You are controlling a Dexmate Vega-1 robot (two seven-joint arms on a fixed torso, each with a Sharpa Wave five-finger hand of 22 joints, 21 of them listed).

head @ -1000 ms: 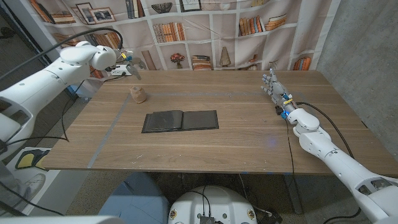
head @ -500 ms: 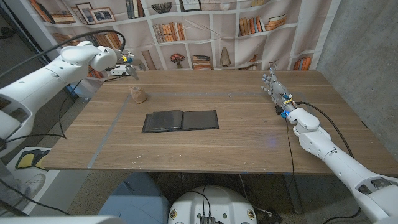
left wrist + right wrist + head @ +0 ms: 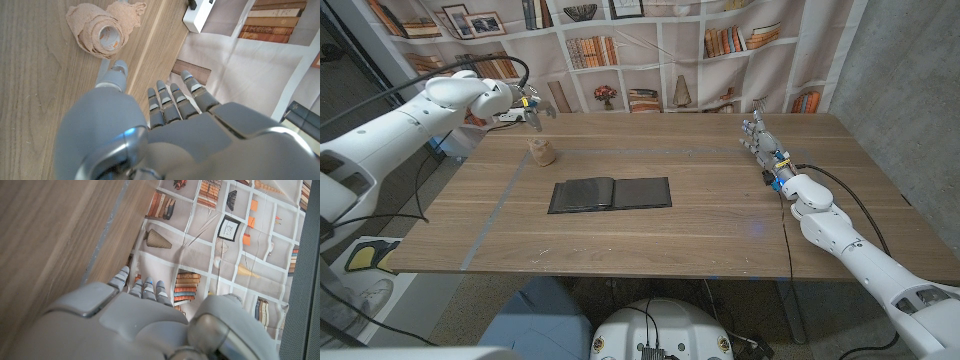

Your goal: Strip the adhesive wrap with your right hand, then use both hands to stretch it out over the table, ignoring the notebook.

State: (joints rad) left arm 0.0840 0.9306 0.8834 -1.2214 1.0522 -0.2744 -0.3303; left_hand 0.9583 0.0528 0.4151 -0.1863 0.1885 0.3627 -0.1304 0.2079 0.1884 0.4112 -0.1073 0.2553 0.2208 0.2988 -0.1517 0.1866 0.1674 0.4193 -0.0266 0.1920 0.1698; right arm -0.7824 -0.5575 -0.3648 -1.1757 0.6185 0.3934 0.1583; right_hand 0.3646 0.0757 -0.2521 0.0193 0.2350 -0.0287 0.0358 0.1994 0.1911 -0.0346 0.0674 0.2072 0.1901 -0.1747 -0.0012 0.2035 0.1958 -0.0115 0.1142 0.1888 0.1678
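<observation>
A tan roll of adhesive wrap (image 3: 542,152) stands on the table at the far left, a loose end bunched beside the roll (image 3: 98,33). My left hand (image 3: 531,104) hovers above and behind it near the table's far edge, fingers apart and empty; in the left wrist view the left hand (image 3: 165,107) reaches past the table edge, apart from the roll. My right hand (image 3: 757,136) is at the far right of the table, fingers straight and holding nothing, far from the roll. A dark open notebook (image 3: 610,193) lies at mid-table.
A bookshelf-print curtain (image 3: 650,50) hangs behind the table. A white box (image 3: 201,14) sits on the table at the far edge near the roll. A grey concrete wall (image 3: 910,90) stands at the right. Cables (image 3: 830,185) run along the right arm.
My left hand has shifted slightly to the right, closer to the spot above the wrap roll. The right arm, the roll and the notebook have not moved.
</observation>
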